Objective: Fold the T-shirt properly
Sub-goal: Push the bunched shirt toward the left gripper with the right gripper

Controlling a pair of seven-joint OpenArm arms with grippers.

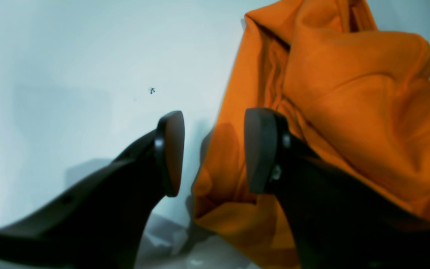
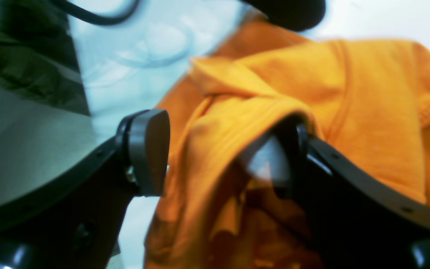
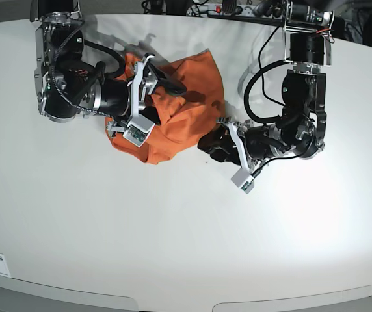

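I have the T-shirt (image 3: 179,110) bunched in a loose heap toward the far edge of the table (image 3: 173,227), left of its middle in the base view, nothing like flat yet. My right gripper (image 2: 218,149) has its jaws spread wide, and a hemmed fold of the orange cloth is draped over one finger rather than pinched, so I judge nothing is truly held there. My left gripper (image 1: 215,149) hangs with its jaws apart over the near edge of the heap, one pad above bare table and the other above fabric, closed on nothing. The cloth looks thin, soft and light; it sags into creases and will slump or drag instead of keeping shape, and I expect layers to cling and lift together. I would take hold at a stitched edge, the hem or a sleeve seam, where the fabric is doubled and less likely to slip, pinching one layer only, then spread it out before any fold. I cannot make out the neckline or tag from here
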